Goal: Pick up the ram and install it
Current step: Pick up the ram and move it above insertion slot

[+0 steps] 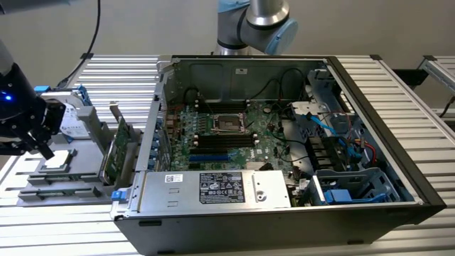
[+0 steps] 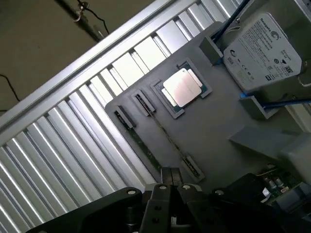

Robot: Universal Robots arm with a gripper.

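The ram (image 2: pixel 145 145) is a thin green stick standing on edge in a slot of the grey holder (image 2: pixel 214 131), seen edge-on in the wrist view. My gripper (image 2: pixel 170 182) hangs above one end of that slot with its fingers shut and nothing between them. In the exterior view the gripper (image 1: pixel 44 151) is at the far left, over the holder (image 1: pixel 85 146) and just beside the silver processor (image 1: pixel 58 158). The open computer case (image 1: pixel 419 205) lies to the exterior view's right, with black memory slots (image 1: pixel 226 140) on its motherboard.
On the holder also sit a hard drive (image 2: pixel 262 46) and a wider green expansion card (image 1: pixel 117 149) standing on edge next to the case wall. A second narrow slot (image 2: pixel 167 138) runs beside the ram. The ribbed metal table (image 2: pixel 73 160) surrounds the holder.
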